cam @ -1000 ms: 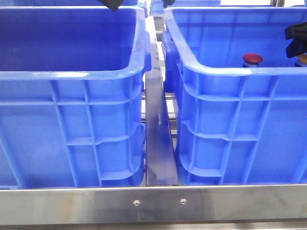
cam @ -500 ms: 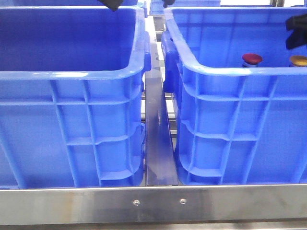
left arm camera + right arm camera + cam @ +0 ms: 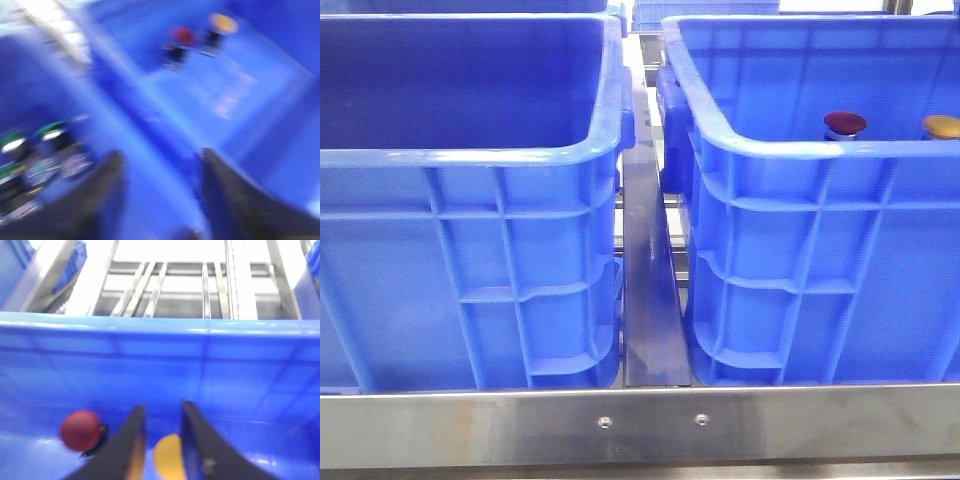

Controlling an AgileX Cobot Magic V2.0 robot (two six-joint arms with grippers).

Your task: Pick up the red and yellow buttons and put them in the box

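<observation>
Front view — red button (image 3: 845,123), yellow button (image 3: 942,126), unlabelled.

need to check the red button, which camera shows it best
The right wrist view: the red button is large there, its domed cap whole, beside the right tool. The front view shows only its cap above the box rim. The left wrist view shows it small and badly blurred.

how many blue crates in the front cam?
2 full ones: left crate and right crate, side by side across a narrow gap. Blue edges behind them may be more crates, mostly cut off.
</observation>
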